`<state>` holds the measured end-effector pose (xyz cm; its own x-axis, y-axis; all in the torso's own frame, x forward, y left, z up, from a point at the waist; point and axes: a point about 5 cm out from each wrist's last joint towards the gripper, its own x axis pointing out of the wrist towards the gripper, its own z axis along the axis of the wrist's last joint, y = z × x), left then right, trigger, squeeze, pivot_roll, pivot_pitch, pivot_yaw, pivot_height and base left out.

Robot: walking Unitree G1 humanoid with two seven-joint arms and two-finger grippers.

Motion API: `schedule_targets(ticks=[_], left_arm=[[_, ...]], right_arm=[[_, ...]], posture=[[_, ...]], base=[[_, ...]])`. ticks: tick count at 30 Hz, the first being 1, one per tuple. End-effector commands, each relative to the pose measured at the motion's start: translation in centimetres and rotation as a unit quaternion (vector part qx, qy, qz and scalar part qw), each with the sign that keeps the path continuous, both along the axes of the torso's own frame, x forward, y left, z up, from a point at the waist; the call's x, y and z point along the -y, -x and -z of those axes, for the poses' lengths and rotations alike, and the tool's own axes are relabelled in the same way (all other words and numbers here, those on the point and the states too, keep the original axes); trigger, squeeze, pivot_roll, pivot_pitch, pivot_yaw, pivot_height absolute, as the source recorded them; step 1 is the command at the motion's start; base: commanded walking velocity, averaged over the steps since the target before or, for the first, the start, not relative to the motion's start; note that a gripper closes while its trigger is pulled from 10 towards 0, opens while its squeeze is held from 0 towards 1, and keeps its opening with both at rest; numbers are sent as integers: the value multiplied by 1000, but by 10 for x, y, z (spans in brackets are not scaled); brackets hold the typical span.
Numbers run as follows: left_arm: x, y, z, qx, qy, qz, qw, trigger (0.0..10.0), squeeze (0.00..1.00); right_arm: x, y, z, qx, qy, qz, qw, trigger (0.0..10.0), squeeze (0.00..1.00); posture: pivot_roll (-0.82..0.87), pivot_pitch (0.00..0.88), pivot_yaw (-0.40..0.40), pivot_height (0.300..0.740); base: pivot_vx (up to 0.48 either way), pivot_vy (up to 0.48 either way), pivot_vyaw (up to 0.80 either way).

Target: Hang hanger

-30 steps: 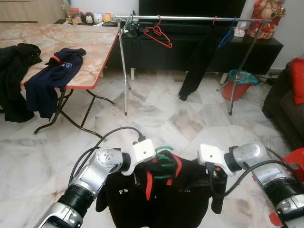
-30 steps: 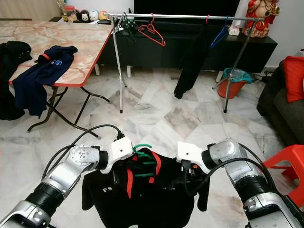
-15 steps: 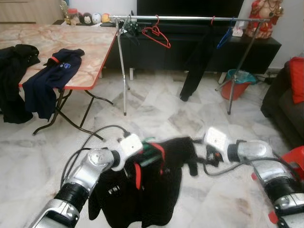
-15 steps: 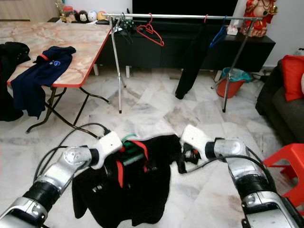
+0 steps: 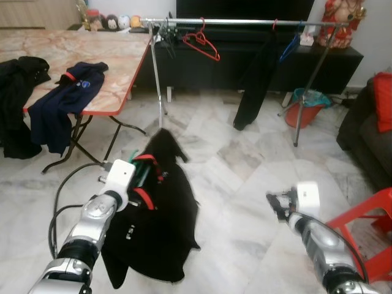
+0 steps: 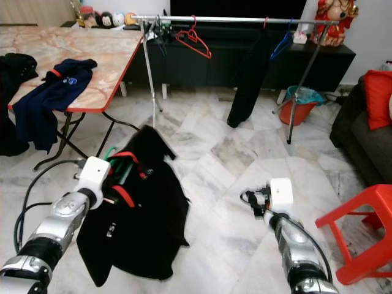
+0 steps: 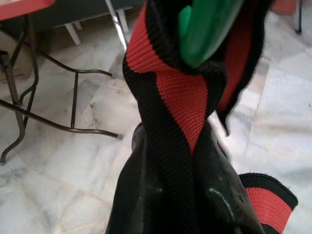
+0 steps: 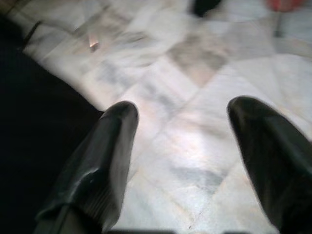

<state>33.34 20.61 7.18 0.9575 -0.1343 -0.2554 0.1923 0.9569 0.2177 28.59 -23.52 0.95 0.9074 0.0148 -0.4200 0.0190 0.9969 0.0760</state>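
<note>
Right tool (image 8: 183,146) released — left tool (image 6: 113,177) holds jacket (image 6: 138,214)

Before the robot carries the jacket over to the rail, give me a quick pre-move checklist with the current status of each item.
1. Left gripper shut on the black jacket at its red-striped collar: ok.
2. Green hanger inside the collar: ok.
3. Hanger hook free to catch the rail: cannot tell.
4. Right gripper open, holding nothing, apart from the jacket: ok.
5. Bare span on the clothes rail between the red hanger and the hanging dark garment: ok.
6. Jacket hem off the floor: cannot tell.
</note>
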Motion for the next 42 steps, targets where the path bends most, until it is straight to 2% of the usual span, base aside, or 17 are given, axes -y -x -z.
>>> schedule_targets(ticks=[1,2,3,5,6,8,10,11,12,18,23,30,34,39,42], left_arm=[[-2,3,0,19,20,-17,999,10000,0],[-6,10,6,24,26,-28,999,10000,0],[-6,10,6,24,26,-28,999,10000,0],[-14,20,18,17,29,-47,998,10000,0],[-19,27,25,10,43,-64,997,10000,0],[-20,32,30,4,46,-67,997,10000,0],[-21,33,32,3,44,-66,997,10000,0],[-21,36,34,3,43,-66,997,10000,0],[-21,36,34,3,43,-66,997,10000,0],[-29,55,42,10,47,-68,997,10000,0],[-38,72,47,8,46,-80,996,10000,0],[-36,77,49,12,55,-92,994,10000,0],[-31,78,51,11,54,-91,994,10000,0],[-33,85,63,-7,63,-111,992,10000,0],[-27,87,61,0,62,-97,993,10000,0]], right_arm=[[1,6,7,-6,-9,32,999,10000,0],[-6,21,24,-37,-3,40,999,10000,0],[-6,21,24,-37,-3,40,999,10000,0],[-9,39,42,-80,-12,73,994,10000,0],[-10,53,54,-114,-12,87,990,10000,0],[-11,63,61,-132,-4,91,987,10000,0],[-10,66,63,-138,-3,94,986,10000,0],[-8,75,68,-154,-4,112,982,10000,0],[-8,75,68,-154,-4,112,982,10000,0],[-16,110,91,-230,-8,126,965,10000,0],[-15,119,94,-233,-20,143,962,10000,0],[-13,123,95,-236,-29,147,960,10000,0],[-8,126,96,-237,-35,173,955,10000,0],[-1,126,94,-224,-40,187,956,10000,0],[1,125,93,-222,-38,185,957,10000,0]], posture=[[114,0,-24,740],[119,0,-14,740],[119,0,-14,740],[85,0,5,740],[84,0,6,740],[93,0,5,740],[93,0,5,740],[104,0,7,740],[104,0,7,740],[95,0,22,740],[76,0,10,740],[73,0,24,740],[78,0,47,740],[82,0,39,740],[89,0,18,740]], base=[[0,0,0],[0,0,0],[0,0,0],[0,0,0],[0,0,0],[0,0,0],[0,0,0],[0,0,0],[0,0,0],[0,0,0],[0,0,0],[0,0,0],[0,0,0],[0,0,0],[0,0,0]])
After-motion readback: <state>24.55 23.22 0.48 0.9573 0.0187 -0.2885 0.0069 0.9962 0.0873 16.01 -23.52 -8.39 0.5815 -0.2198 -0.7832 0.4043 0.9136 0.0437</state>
